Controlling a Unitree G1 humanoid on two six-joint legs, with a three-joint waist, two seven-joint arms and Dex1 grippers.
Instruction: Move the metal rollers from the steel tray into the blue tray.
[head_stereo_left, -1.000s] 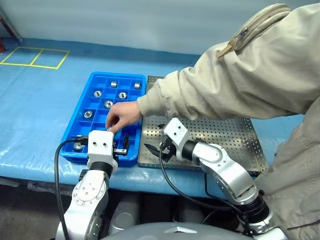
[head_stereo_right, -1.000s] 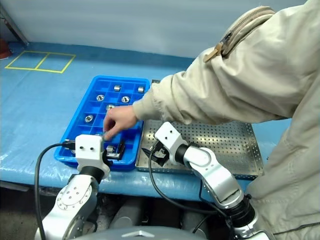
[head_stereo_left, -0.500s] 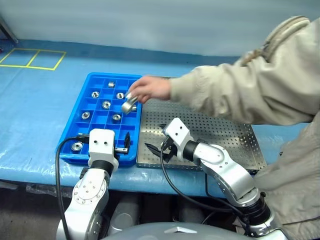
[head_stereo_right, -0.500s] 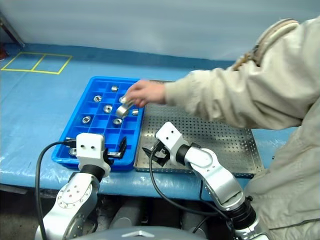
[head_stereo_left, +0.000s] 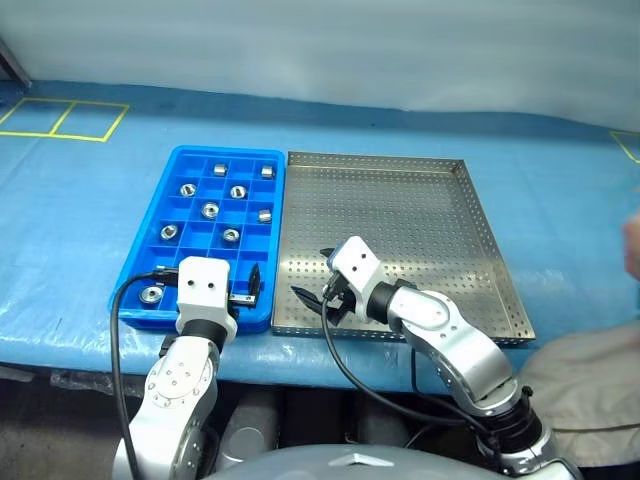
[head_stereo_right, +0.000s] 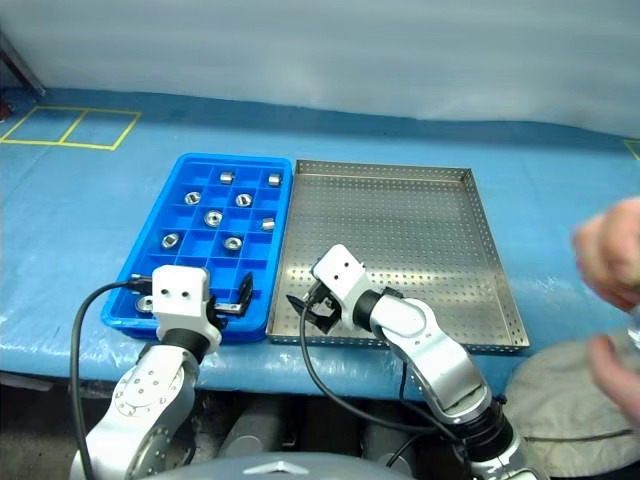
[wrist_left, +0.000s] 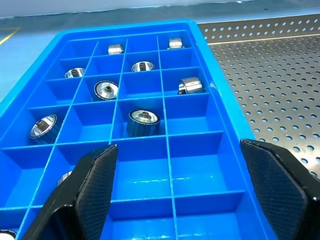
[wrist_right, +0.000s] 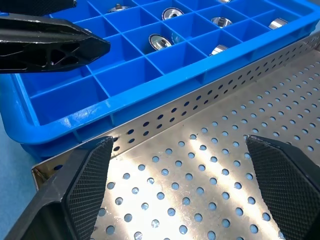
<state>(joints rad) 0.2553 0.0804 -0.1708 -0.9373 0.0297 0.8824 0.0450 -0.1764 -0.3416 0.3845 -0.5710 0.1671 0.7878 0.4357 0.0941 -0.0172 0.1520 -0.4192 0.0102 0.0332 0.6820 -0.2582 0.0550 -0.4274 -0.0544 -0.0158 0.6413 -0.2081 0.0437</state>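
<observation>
Left eye view is showing the blue tray (head_stereo_left: 140, 265) at centre left, lying just beside the steel tray (head_stereo_left: 470, 215). Metal rollers (head_stereo_left: 210, 210) are sitting singly in separate blue compartments. Left gripper (head_stereo_left: 245, 290) is hovering spread wide over the blue tray's near edge, holding nothing. Right gripper (head_stereo_left: 315, 300) is hovering spread wide over the steel tray's lower-left corner, also holding nothing.
</observation>
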